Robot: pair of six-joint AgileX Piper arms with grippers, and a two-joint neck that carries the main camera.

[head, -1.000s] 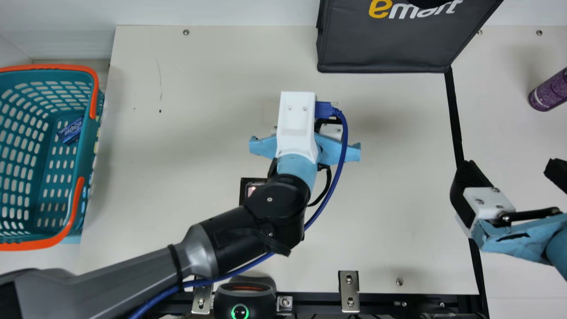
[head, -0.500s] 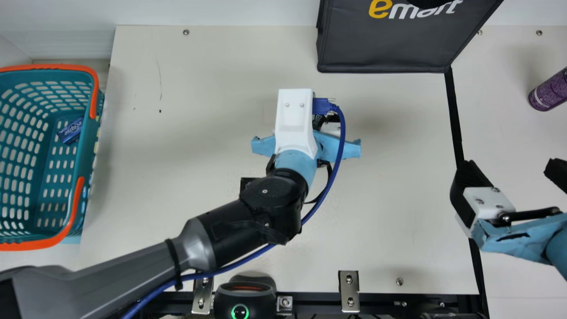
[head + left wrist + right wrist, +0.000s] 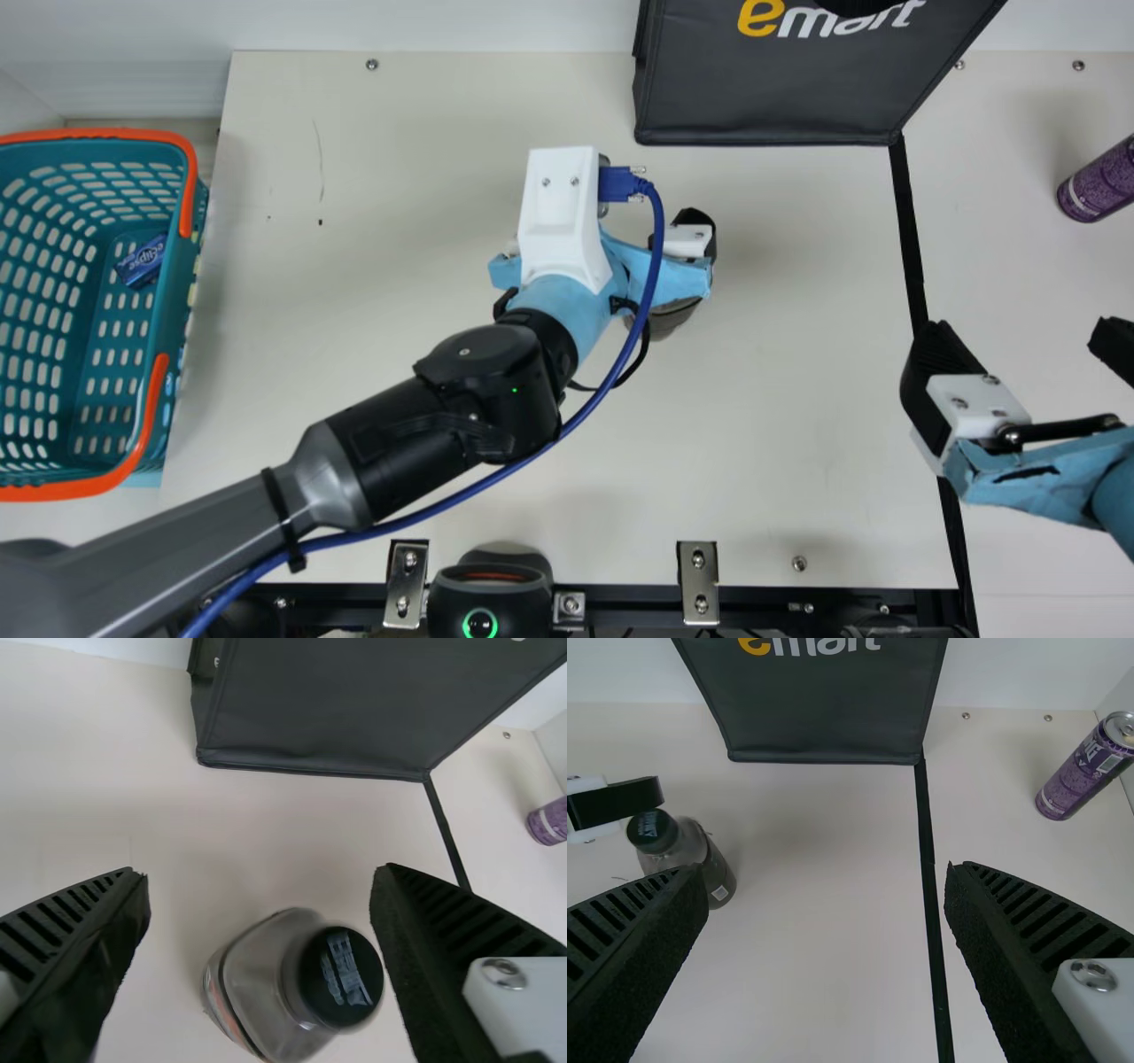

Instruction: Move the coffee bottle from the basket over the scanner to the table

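Observation:
My left gripper (image 3: 609, 252) is over the middle of the table, its fingers spread wide. Below its right finger, part of the coffee bottle (image 3: 671, 321) shows in the main view. In the left wrist view the bottle's dark cap (image 3: 340, 977) and clear grey body lie between the fingers of my left gripper (image 3: 260, 875), with a gap at the left one. The bottle (image 3: 707, 870) stands on the table in the right wrist view. My right gripper (image 3: 1023, 335) is open at the table's right side; the right wrist view shows this gripper (image 3: 824, 875) holding nothing. The scanner (image 3: 487, 589) sits under my left arm.
The teal basket (image 3: 197, 257) with orange handles is at the far left, a small blue pack (image 3: 142, 261) inside. A black bag (image 3: 766, 97) stands at the back. A purple can (image 3: 1099, 182) is at the far right. Metal brackets line the front edge.
My left gripper has shifted a little back and left. Its right finger now shows farther out, and part of the bottle has come into sight beneath it. The right arm has stayed still.

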